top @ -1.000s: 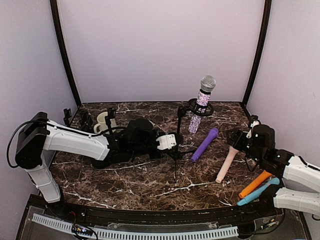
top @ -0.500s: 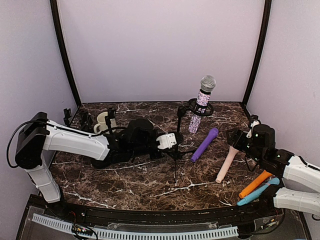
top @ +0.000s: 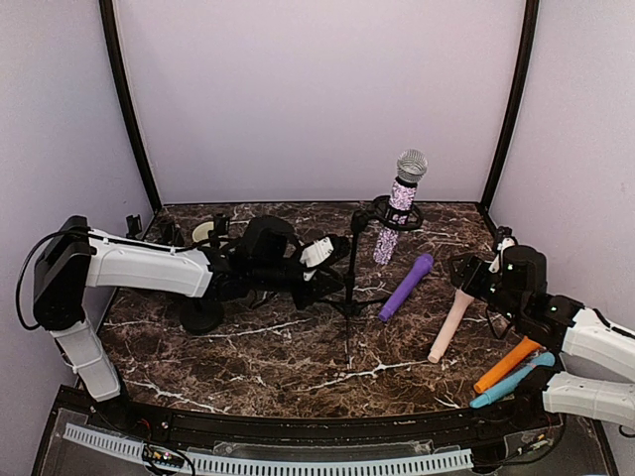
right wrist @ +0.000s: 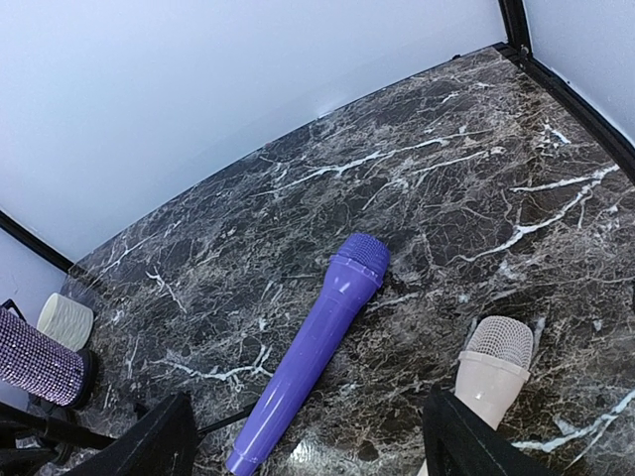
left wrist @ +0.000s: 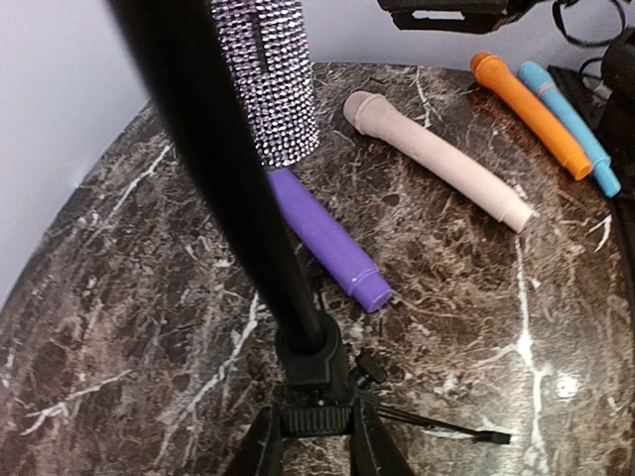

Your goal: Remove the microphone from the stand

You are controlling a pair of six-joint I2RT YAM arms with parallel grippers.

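The microphone (top: 402, 203), covered in purple rhinestones with a silver mesh head, sits tilted in the ring clip of the black tripod stand (top: 350, 268). Its body shows in the left wrist view (left wrist: 268, 89) and at the left edge of the right wrist view (right wrist: 40, 357). My left gripper (top: 319, 260) is at the stand's lower pole. In the left wrist view its fingers (left wrist: 250, 448) press on both sides of the ribbed hub (left wrist: 313, 416) under the pole (left wrist: 228, 198). My right gripper (top: 466, 273) is open and empty over the table (right wrist: 308, 416).
A purple toy microphone (top: 406, 287) lies just right of the stand. A beige one (top: 449, 325) lies under the right gripper. An orange one (top: 506, 365) and a blue one (top: 511, 385) lie at the front right. A cream mug (top: 205, 231) stands behind the left arm.
My left gripper has risen and shifted back-left at the stand, and the arm now covers most of the mug. The microphone, the stand and the right arm have not moved.
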